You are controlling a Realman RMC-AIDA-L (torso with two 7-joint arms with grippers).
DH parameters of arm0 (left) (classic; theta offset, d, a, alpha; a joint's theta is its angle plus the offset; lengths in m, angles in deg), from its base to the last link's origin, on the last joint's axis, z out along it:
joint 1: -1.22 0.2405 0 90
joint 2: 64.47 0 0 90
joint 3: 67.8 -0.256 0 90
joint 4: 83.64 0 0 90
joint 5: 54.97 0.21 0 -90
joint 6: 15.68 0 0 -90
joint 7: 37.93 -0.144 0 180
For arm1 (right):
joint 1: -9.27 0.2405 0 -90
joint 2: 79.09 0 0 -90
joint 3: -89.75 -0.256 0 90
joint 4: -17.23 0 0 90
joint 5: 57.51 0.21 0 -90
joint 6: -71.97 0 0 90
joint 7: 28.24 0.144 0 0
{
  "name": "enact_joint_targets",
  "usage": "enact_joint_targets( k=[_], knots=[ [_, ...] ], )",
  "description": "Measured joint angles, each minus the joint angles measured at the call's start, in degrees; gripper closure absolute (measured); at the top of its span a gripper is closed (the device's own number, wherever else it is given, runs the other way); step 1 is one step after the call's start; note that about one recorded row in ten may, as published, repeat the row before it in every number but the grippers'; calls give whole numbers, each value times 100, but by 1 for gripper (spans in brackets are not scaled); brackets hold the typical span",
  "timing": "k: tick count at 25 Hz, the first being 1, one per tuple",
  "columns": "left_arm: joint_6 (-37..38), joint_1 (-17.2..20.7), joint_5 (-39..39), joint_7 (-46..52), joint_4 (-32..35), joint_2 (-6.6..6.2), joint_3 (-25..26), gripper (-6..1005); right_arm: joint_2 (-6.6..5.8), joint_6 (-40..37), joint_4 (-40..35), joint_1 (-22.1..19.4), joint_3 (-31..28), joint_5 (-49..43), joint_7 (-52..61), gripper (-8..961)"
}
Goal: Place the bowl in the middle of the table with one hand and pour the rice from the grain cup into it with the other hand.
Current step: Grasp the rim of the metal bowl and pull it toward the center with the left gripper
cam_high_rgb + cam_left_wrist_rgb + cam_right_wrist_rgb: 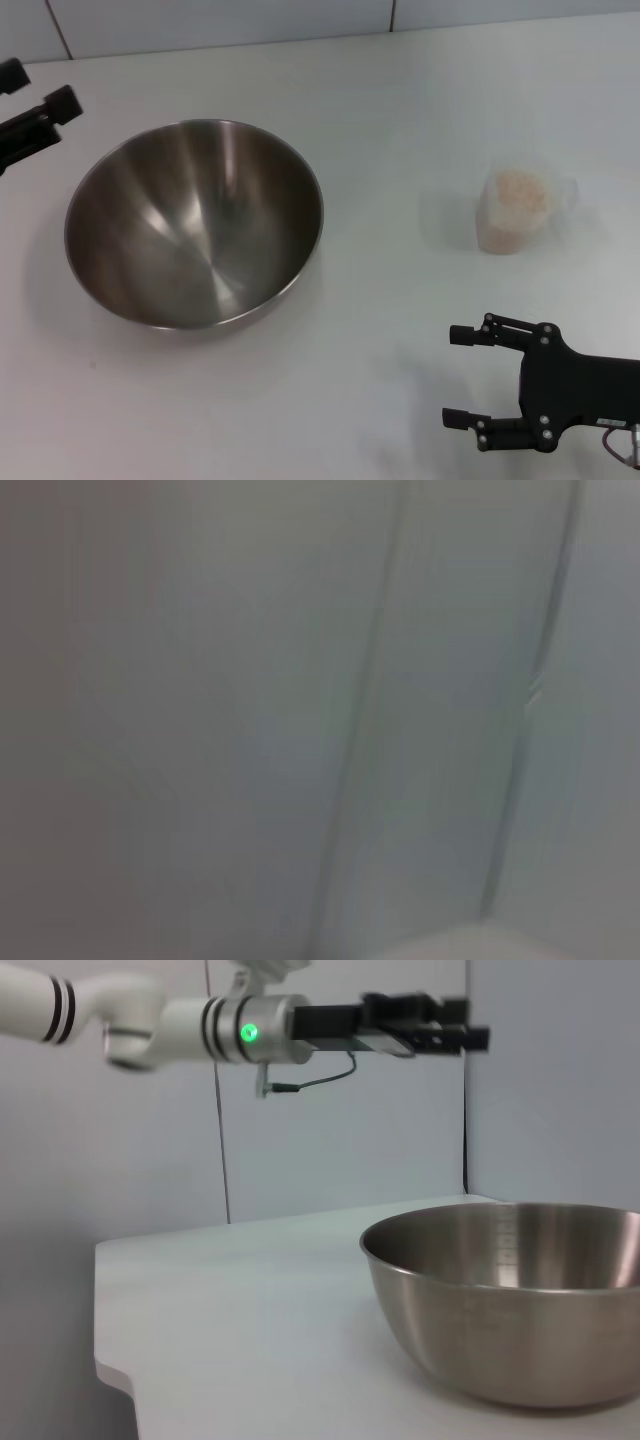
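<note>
The empty steel bowl [195, 225] stands upright on the white table [400, 110], left of the middle. The clear grain cup [515, 212] stands to the right, holding the rice [522, 190]. My left gripper [42, 88] is open and empty at the far left, above and beyond the bowl's rim. It also shows in the right wrist view [455, 1030], in the air above the bowl [520, 1310]. My right gripper [460, 377] is open and empty near the front right, in front of the cup and apart from it. The left wrist view shows neither bowl nor cup.
A tiled wall [300, 20] runs along the table's far edge. The right wrist view shows the table's rounded corner and edge [115, 1375]. The left wrist view shows only a pale wall [300, 680] and a strip of table [480, 945].
</note>
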Motion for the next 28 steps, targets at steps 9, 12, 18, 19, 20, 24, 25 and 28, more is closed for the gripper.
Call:
enact_joint_targets(
  k=[9,12,18,19,20,24,25,28],
  knots=[
    [-455,-1006,4433,3771,1270,177,77,156,26,0,-11,19,-1,0,11,127],
    [-458,-1183,4631,3800,1048,182,77,158,26,0,-11,19,-1,0,9,127],
    [-603,-1509,5131,3825,486,189,82,160,26,0,-11,11,-1,0,4,126],
    [-606,-1549,5157,3820,380,190,82,161,26,1,-11,10,-1,0,3,126],
    [-609,-1575,5168,3817,314,190,83,161,26,1,-11,10,-1,0,3,126],
    [-648,-1614,5289,3820,184,193,69,163,26,12,-11,16,-1,0,0,126],
    [-648,-1618,5303,3829,172,196,50,163,26,12,-11,16,-1,0,0,126],
    [-643,-1620,5309,3848,127,213,30,164,28,15,-17,18,-1,0,-1,127]
  ],
)
